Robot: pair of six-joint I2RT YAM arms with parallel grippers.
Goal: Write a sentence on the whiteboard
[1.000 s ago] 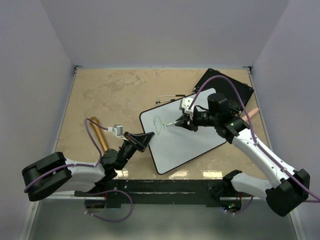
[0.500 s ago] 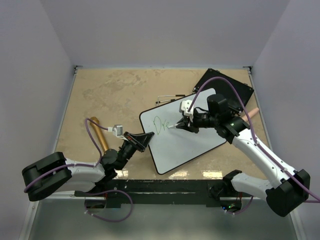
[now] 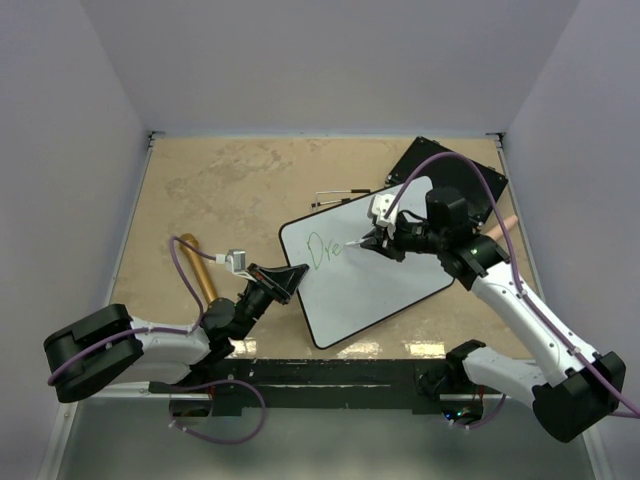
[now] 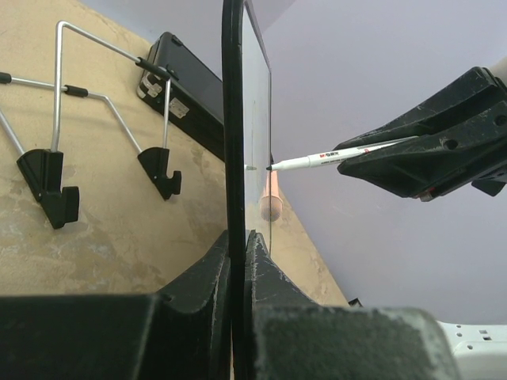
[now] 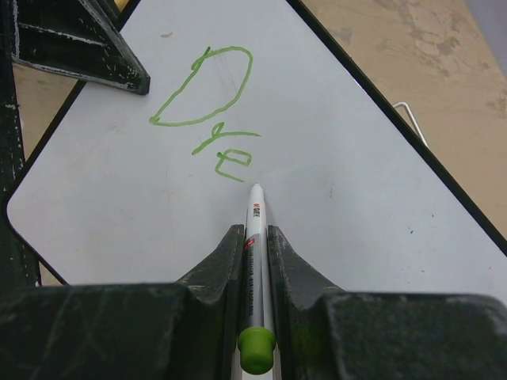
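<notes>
On the left of the tan table (image 3: 230, 190) a brass-coloured cylinder (image 3: 203, 275) lies beside the left arm's purple cable. Just to its right the left claw (image 3: 285, 278) is clamped narrow on the near-left edge of the whiteboard (image 3: 380, 285); the left wrist view shows its two black fingers (image 4: 207, 265) pressed on either side of the thin black frame. The whiteboard lies at a slant across the middle-right of the table, with its far-right corner overlapping the flat black board (image 3: 470, 175). Near the whiteboard's upper left corner is green handwriting (image 5: 210, 111), a large "D" followed by two smaller letters. Immediately right of the last letter sits the tip of a white marker (image 5: 255, 229) with a green end cap. From the left wrist view the tip appears to be just off the glossy face. The right claw (image 3: 378, 243) is closed tight on the marker's barrel and reaches in over the board from the right, with the pen pointing toward the writing. Behind the whiteboard, a thin wire stand with black feet (image 3: 335, 197) lies on the table, next to the black board. At the far right a peach-coloured object (image 3: 505, 222) is partly hidden behind the right arm.
</notes>
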